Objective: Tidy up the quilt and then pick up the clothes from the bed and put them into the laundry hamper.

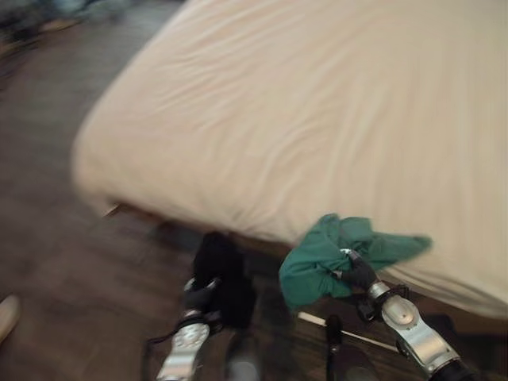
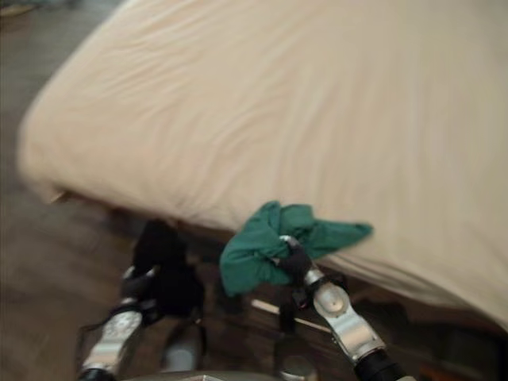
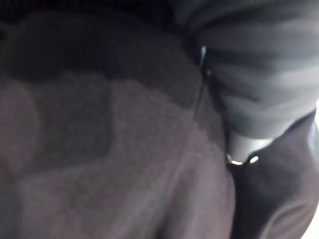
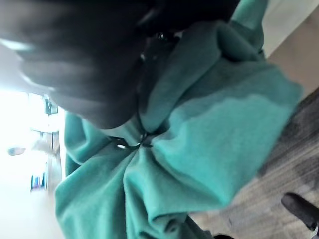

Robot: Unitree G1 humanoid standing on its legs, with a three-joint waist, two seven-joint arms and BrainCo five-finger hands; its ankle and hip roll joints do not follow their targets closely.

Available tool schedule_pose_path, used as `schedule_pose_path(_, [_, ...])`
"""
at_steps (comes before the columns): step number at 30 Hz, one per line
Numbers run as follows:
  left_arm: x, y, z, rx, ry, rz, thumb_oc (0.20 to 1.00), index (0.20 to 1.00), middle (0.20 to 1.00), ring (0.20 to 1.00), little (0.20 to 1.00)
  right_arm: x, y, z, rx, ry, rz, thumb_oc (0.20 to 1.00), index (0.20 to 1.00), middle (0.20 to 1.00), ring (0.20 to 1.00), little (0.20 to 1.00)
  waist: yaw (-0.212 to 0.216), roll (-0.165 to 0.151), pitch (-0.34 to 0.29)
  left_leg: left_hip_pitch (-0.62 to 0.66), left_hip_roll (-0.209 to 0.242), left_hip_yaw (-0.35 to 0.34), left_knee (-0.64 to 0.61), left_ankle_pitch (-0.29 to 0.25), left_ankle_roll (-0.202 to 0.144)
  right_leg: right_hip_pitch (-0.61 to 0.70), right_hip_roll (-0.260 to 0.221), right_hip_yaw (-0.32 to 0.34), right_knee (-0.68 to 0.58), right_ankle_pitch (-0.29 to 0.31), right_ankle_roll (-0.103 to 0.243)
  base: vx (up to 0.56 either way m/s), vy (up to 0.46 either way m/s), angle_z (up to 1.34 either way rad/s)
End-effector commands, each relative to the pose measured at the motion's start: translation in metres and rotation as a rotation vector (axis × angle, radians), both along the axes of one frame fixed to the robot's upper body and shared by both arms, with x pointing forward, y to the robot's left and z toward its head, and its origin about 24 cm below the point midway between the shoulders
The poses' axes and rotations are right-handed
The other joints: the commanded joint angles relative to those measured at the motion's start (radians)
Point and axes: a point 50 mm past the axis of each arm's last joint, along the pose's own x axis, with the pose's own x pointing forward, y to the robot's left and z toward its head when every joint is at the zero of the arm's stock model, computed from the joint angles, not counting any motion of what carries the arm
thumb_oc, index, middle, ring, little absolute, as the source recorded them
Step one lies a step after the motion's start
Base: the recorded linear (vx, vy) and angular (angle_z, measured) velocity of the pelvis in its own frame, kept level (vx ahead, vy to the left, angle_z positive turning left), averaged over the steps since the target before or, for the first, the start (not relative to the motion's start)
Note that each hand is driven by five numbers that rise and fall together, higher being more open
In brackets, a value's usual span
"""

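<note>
A green garment (image 1: 333, 258) hangs bunched from my right hand (image 1: 359, 274), which is shut on it just off the near edge of the bed (image 1: 317, 119); the right wrist view has the green cloth (image 4: 199, 149) gathered under the hand's dark cover (image 4: 89, 59). My left hand (image 1: 202, 294) holds a black garment (image 1: 218, 266) low over the floor beside the bed's near corner, and dark cloth (image 3: 109, 139) wraps over that hand in the left wrist view. The beige quilt (image 2: 302, 103) lies spread flat over the bed.
Dark wood floor (image 1: 71, 262) runs to the left of the bed and below its near edge. A pale shoe tip (image 1: 6, 313) shows at the far left edge of the floor.
</note>
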Motion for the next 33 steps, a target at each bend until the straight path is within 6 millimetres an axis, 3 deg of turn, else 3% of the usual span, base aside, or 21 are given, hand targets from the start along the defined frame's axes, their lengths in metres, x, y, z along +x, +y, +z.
schedule_pose_path(1, [0.026, 0.040, 0.036, 0.065, -0.168, 0.112, 0.200, 0.200, 0.200, 0.200, 0.200, 0.031, -0.002, 0.053, -0.025, -0.303, -0.093, 0.200, 0.200, 0.200, 0.200, 0.200, 0.065, -0.077, 0.045, -0.022, -0.048, 0.098, 0.047, 0.001, -0.040, 0.040, -0.123, -0.201, -0.037, -0.021, 0.036, -0.19, -0.221, 1.85])
schedule_pose_path(2, [0.027, 0.040, 0.036, 0.064, -0.168, 0.111, 0.200, 0.200, 0.200, 0.200, 0.200, 0.031, -0.002, 0.053, -0.025, -0.304, -0.094, 0.200, 0.200, 0.200, 0.200, 0.200, 0.063, -0.075, 0.044, -0.027, -0.048, 0.096, 0.048, 0.004, -0.039, 0.039, -0.123, -0.203, -0.039, -0.017, 0.037, -0.14, -0.035, 2.60])
schedule_pose_path(3, [0.026, 0.040, 0.035, 0.067, -0.160, 0.115, 0.200, 0.200, 0.200, 0.200, 0.200, 0.030, -0.010, 0.054, -0.041, -0.310, -0.130, 0.200, 0.200, 0.200, 0.200, 0.200, 0.056, -0.072, 0.043, -0.030, -0.010, 0.201, 0.070, 0.001, -0.034, 0.058, -0.148, -0.269, -0.036, -0.012, 0.042, -0.12, 0.000, 2.36])
schedule_pose_path(5, [0.021, 0.046, 0.035, 0.068, -0.154, 0.134, 0.200, 0.200, 0.200, 0.200, 0.200, 0.026, -0.028, 0.048, -0.058, -0.297, -0.237, 0.200, 0.200, 0.200, 0.200, 0.200, 0.032, -0.074, 0.029, -0.010, 0.108, 0.465, 0.151, -0.001, -0.046, 0.115, -0.193, -0.408, -0.019, -0.020, 0.048, -0.10, -0.001, 2.31])
schedule_pose_path(7, [0.013, 0.053, 0.032, 0.078, -0.134, 0.151, 0.200, 0.200, 0.200, 0.200, 0.200, 0.016, -0.040, 0.036, -0.088, -0.248, -0.306, 0.200, 0.200, 0.200, 0.200, 0.200, 0.031, -0.076, 0.019, 0.024, 0.171, 0.556, 0.200, 0.009, -0.060, 0.154, -0.219, -0.484, -0.004, -0.014, 0.039, -0.01, 0.075, 2.91])
schedule_pose_path(9, [0.004, 0.057, 0.029, 0.072, -0.115, 0.169, 0.200, 0.200, 0.200, 0.200, 0.200, 0.004, -0.052, 0.026, -0.112, -0.201, -0.358, 0.200, 0.200, 0.200, 0.200, 0.200, 0.038, -0.077, 0.000, 0.043, 0.171, 0.518, 0.196, -0.002, -0.062, 0.180, -0.249, -0.537, 0.018, -0.001, 0.046, 0.10, 0.141, 1.71])
schedule_pose_path(11, [-0.001, 0.057, 0.027, 0.072, -0.103, 0.156, 0.200, 0.200, 0.200, 0.200, 0.200, -0.007, -0.063, 0.016, -0.128, -0.156, -0.410, 0.200, 0.200, 0.200, 0.200, 0.200, 0.049, -0.082, -0.018, 0.045, 0.131, 0.483, 0.173, -0.024, -0.053, 0.203, -0.289, -0.574, 0.039, 0.039, 0.061, 0.12, 0.183, 1.44])
schedule_pose_path(12, [-0.002, 0.057, 0.025, 0.082, -0.084, 0.146, 0.200, 0.200, 0.200, 0.200, 0.200, -0.010, -0.071, 0.014, -0.153, -0.146, -0.450, 0.200, 0.200, 0.200, 0.200, 0.200, 0.057, -0.098, -0.016, 0.028, 0.103, 0.466, 0.182, -0.028, -0.044, 0.212, -0.331, -0.597, 0.084, 0.077, 0.082, 0.10, 0.189, 1.02])
schedule_pose_path(14, [0.000, 0.058, 0.029, 0.111, -0.090, 0.109, 0.200, 0.200, 0.200, 0.200, 0.200, -0.012, -0.074, 0.014, -0.192, -0.153, -0.452, 0.200, 0.200, 0.200, 0.200, 0.200, 0.041, -0.107, -0.009, 0.043, 0.033, 0.423, 0.155, -0.081, 0.001, 0.173, -0.386, -0.542, 0.230, 0.124, 0.088, 0.15, 0.228, 1.02])
schedule_pose_path(15, [0.002, 0.057, 0.029, 0.126, -0.087, 0.076, 0.200, 0.200, 0.200, 0.200, 0.200, -0.011, -0.076, 0.016, -0.216, -0.168, -0.445, 0.200, 0.200, 0.200, 0.200, 0.200, 0.009, -0.112, 0.003, 0.045, 0.002, 0.388, 0.140, -0.088, 0.015, 0.139, -0.357, -0.440, 0.274, 0.138, 0.082, 0.11, 0.346, 1.48])
schedule_pose_path(16, [0.007, 0.056, 0.031, 0.134, -0.100, 0.061, 0.200, 0.200, 0.200, 0.200, 0.200, -0.009, -0.076, 0.019, -0.218, -0.180, -0.448, 0.200, 0.200, 0.200, 0.200, 0.200, -0.022, -0.099, 0.018, 0.054, -0.022, 0.359, 0.126, -0.079, 0.037, 0.025, -0.292, -0.298, 0.331, 0.107, 0.048, 0.12, 0.319, 1.82])
schedule_pose_path(17, [0.012, 0.053, 0.032, 0.142, -0.106, 0.037, 0.200, 0.200, 0.200, 0.200, 0.200, -0.007, -0.079, 0.022, -0.229, -0.196, -0.460, 0.200, 0.200, 0.200, 0.200, 0.200, -0.037, -0.088, 0.023, 0.077, -0.034, 0.342, 0.095, -0.082, 0.036, -0.040, -0.215, -0.204, 0.332, 0.045, 0.033, 0.21, 0.326, 1.85])
schedule_pose_path(18, [0.013, 0.051, 0.032, 0.145, -0.103, 0.019, 0.200, 0.200, 0.200, 0.200, 0.200, -0.008, -0.081, 0.023, -0.228, -0.197, -0.468, 0.200, 0.200, 0.200, 0.200, 0.200, -0.057, -0.077, 0.034, 0.104, -0.052, 0.315, 0.075, -0.086, 0.040, -0.082, -0.167, -0.146, 0.319, 0.021, 0.033, 0.25, 0.114, 1.44])
schedule_pose_path(21, [0.016, 0.046, 0.032, 0.169, -0.104, -0.029, 0.200, 0.200, 0.200, 0.200, 0.200, -0.009, -0.081, 0.028, -0.214, -0.222, -0.475, 0.200, 0.200, 0.200, 0.200, 0.200, -0.078, -0.073, 0.044, 0.149, -0.070, 0.264, 0.026, -0.089, 0.037, -0.097, -0.125, -0.131, 0.191, -0.008, 0.018, 0.19, -0.048, 1.01])
schedule_pose_path(23, [0.022, 0.042, 0.034, 0.181, -0.115, -0.053, 0.200, 0.200, 0.200, 0.200, 0.200, -0.010, -0.085, 0.026, -0.208, -0.213, -0.499, 0.200, 0.200, 0.200, 0.200, 0.200, -0.106, -0.070, 0.044, 0.154, -0.093, 0.221, 0.023, -0.100, 0.045, -0.130, -0.084, -0.050, 0.132, 0.024, 0.036, 0.13, -0.079, 1.07])
schedule_pose_path(26, [0.019, 0.040, 0.032, 0.194, -0.110, -0.068, 0.200, 0.200, 0.200, 0.200, 0.200, -0.014, -0.083, 0.016, -0.192, -0.166, -0.499, 0.200, 0.200, 0.200, 0.200, 0.200, -0.110, -0.088, 0.036, 0.164, -0.123, 0.211, 0.040, -0.130, 0.046, -0.074, -0.095, -0.027, 0.006, 0.049, 0.036, 0.05, -0.036, 1.27])
schedule_pose_path(31, [0.007, 0.039, 0.024, 0.115, -0.084, -0.026, 0.200, 0.200, 0.200, 0.200, 0.200, -0.017, -0.078, -0.002, -0.112, -0.059, -0.494, 0.200, 0.200, 0.200, 0.200, 0.200, -0.113, -0.080, -0.004, 0.191, -0.111, 0.250, 0.031, -0.129, 0.039, -0.024, -0.086, -0.011, -0.079, 0.082, 0.034, 0.09, -0.036, -0.42])
schedule_pose_path(32, [0.005, 0.018, -0.032, 0.074, 0.215, -0.009, 0.200, 0.200, 0.200, 0.200, 0.200, -0.047, -0.080, -0.087, -0.199, 0.369, -0.593, 0.200, 0.200, 0.200, 0.200, 0.200, 0.007, -0.087, -0.103, 0.276, -0.135, 0.075, -0.012, -0.120, 0.025, 0.165, 0.012, -0.072, -0.135, 0.014, -0.018, 0.04, -0.020, -0.40])
schedule_pose_path(33, [0.004, 0.018, -0.032, 0.074, 0.215, -0.009, 0.200, 0.200, 0.200, 0.200, 0.200, -0.047, -0.080, -0.087, -0.199, 0.370, -0.593, 0.200, 0.200, 0.200, 0.200, 0.200, 0.007, -0.087, -0.103, 0.276, -0.135, 0.074, -0.012, -0.120, 0.025, 0.165, 0.012, -0.072, -0.135, 0.014, -0.018, 0.07, -0.056, -0.23])
